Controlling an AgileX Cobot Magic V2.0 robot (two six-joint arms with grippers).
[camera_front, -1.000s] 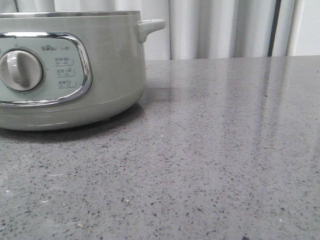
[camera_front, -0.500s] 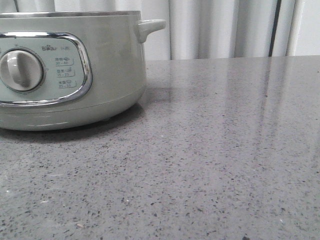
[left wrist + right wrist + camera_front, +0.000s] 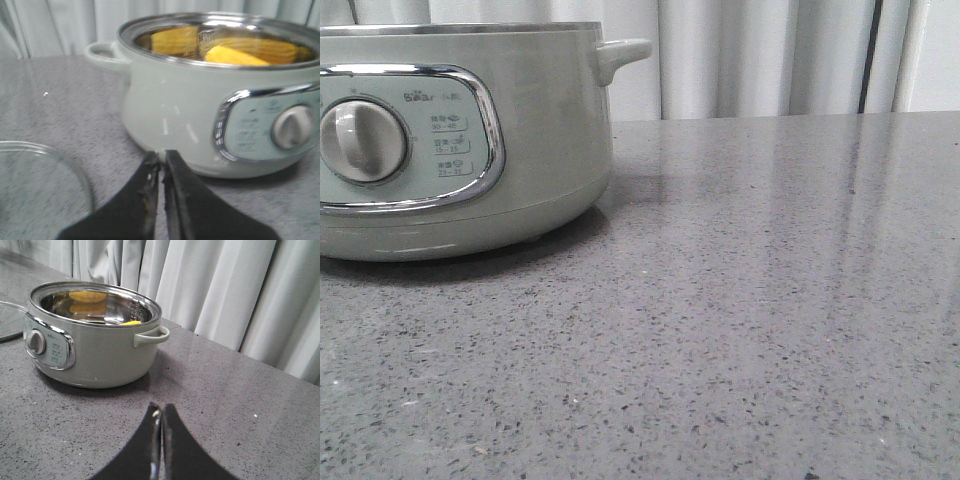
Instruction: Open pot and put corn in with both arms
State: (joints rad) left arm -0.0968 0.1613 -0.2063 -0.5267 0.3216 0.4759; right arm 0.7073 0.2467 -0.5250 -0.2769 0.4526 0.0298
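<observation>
The sage-green pot point(image 3: 450, 150) stands open at the left of the grey table, with no lid on it. It also shows in the left wrist view point(image 3: 200, 110) and the right wrist view point(image 3: 95, 340). The yellow corn point(image 3: 235, 55) lies inside the pot, with reflections on the steel wall; a small part shows in the right wrist view point(image 3: 131, 323). My left gripper point(image 3: 162, 159) is shut and empty, close to the pot's front. My right gripper point(image 3: 161, 412) is shut and empty, to the right of the pot. Neither gripper shows in the front view.
A glass lid point(image 3: 40, 185) lies flat on the table left of the pot; its edge shows in the right wrist view point(image 3: 10, 320). White curtains point(image 3: 770, 55) hang behind the table. Grey speckled tabletop point(image 3: 770, 300) stretches right of the pot.
</observation>
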